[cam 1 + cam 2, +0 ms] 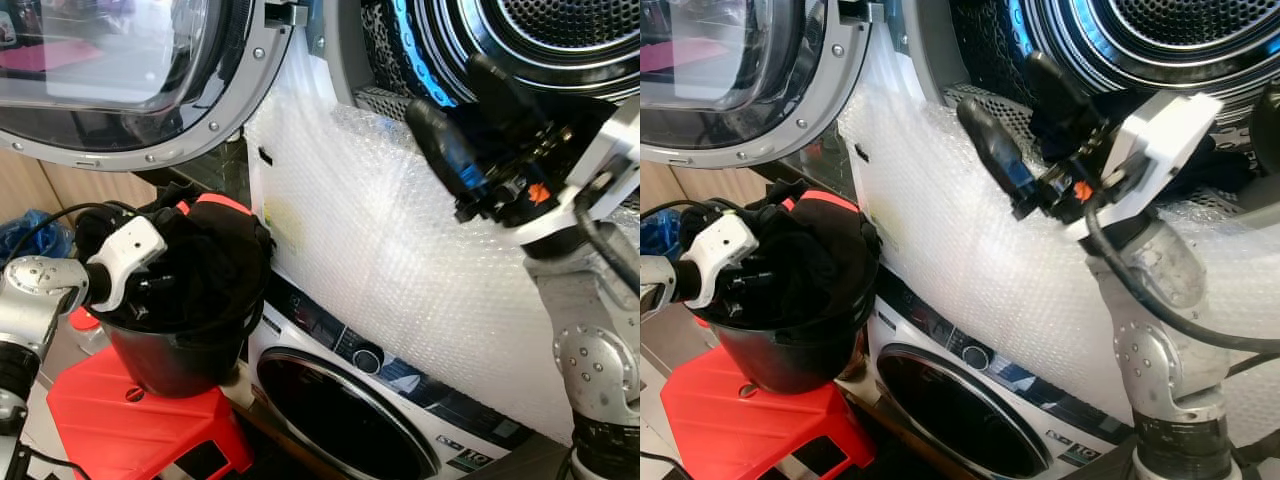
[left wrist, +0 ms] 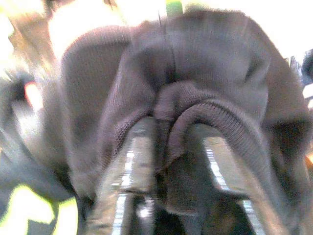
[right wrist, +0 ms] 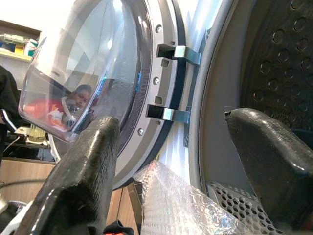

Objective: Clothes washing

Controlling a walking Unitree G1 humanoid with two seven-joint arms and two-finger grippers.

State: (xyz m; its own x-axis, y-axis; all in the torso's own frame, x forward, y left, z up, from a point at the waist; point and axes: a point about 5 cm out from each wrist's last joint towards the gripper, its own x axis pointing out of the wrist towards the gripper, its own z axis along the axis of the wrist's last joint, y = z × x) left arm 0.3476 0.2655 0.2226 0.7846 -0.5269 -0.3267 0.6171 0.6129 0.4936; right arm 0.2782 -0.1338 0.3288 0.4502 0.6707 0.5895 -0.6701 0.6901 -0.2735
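A black bucket (image 1: 175, 360) on a red stool (image 1: 130, 430) holds a heap of dark clothes (image 1: 215, 260) with a red piece at the top. My left gripper (image 1: 150, 290) is sunk into that heap. In the left wrist view its fingers (image 2: 132, 156) are shut on a fold of dark knitted garment (image 2: 205, 63). My right gripper (image 1: 455, 92) is raised in front of the upper machine's drum opening (image 1: 560, 30), open, with nothing between its fingers (image 3: 93, 166).
The upper machine's round glass door (image 1: 120, 70) is swung open to the left, above the bucket. Bubble wrap (image 1: 400, 250) covers the panel between the two machines. A lower washer with a shut dark door (image 1: 340, 420) stands beneath.
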